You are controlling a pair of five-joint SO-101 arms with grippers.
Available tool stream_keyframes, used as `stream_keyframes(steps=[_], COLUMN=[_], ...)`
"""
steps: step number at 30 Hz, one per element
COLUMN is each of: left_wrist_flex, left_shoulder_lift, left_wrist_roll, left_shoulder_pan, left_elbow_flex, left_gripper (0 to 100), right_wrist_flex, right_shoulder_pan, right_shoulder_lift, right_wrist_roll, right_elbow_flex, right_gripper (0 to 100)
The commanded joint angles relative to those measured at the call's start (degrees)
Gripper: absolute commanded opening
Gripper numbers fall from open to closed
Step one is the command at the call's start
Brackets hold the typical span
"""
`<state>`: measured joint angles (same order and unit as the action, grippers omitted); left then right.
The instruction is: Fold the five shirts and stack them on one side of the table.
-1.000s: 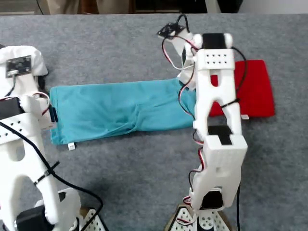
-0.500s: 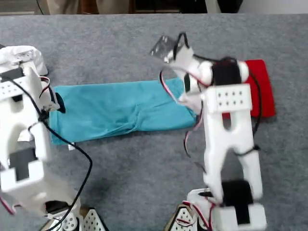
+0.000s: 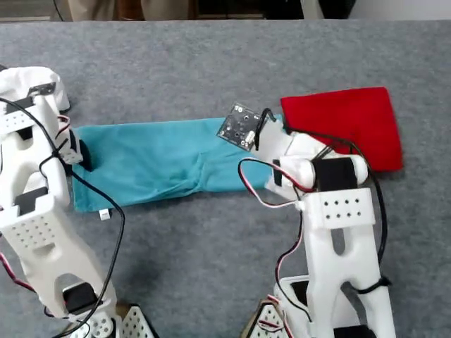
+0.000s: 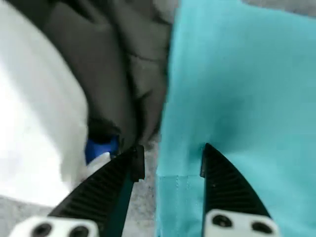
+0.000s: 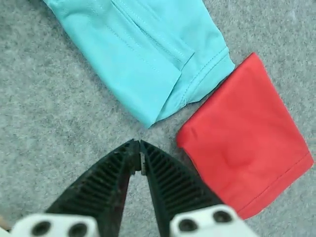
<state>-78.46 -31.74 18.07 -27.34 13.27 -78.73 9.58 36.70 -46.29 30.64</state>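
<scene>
I am partway through the teal shirt. The long teal knit shirt (image 3: 169, 160), folded lengthwise into a strip, lies across the middle of the grey felt table (image 3: 211, 63). Its far right end sits just beside the flat folded red shirt (image 3: 345, 123), which I take to be 1 shirt finished and the start of the stack on that side.

At the strip's other end is a loose heap of white and grey cloth (image 3: 28, 77), which I judge to be shirts waiting their turn. I cannot count them.

My left gripper (image 4: 172, 155) hangs low over the strip's left end. Its jaws are spread wide across the teal hem: 1 finger is above the teal cloth (image 4: 237, 89) and the other is above the grey cloth (image 4: 98, 64) just beside it. Nothing is pinched, and I cannot tell whether the tips touch the fabric.

My right gripper (image 5: 139, 148) has its jaws pressed together on nothing. It hangs over bare felt near the spot where the teal end (image 5: 143, 54) and the red shirt (image 5: 242, 148) almost meet.

The step in hand, as I read it, is the crosswise fold. Next I would drop the left jaws onto the teal hem alone, keeping clear of the neighbouring heap, then close and carry that end over toward the red shirt. The right gripper would need to spread its jaws and pin or lift the near end.
</scene>
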Motion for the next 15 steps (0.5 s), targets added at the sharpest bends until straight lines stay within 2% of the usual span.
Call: stream_keyframes(steps=[1,10,15], left_wrist_flex=[0.44,-1.23,-1.14], left_shoulder_lift=[-1.19,-6.20,-6.81], left_wrist_roll=[2.64,2.90,2.81], left_shoulder_pan=[-1.23,3.16,3.34], left_elbow_flex=[2.37,2.64,2.64], left_gripper=[18,17,16], right_wrist_flex=[0.97,0.70,0.62], right_shoulder_pan=[0.66,0.66,0.66], right_shoulder_lift=[1.45,1.54,1.80], right_wrist_roll=[-0.26,-0.18,-0.18], right_elbow_flex=[0.04,0.04,0.04], right_gripper=[0.2,0.2,0.2])
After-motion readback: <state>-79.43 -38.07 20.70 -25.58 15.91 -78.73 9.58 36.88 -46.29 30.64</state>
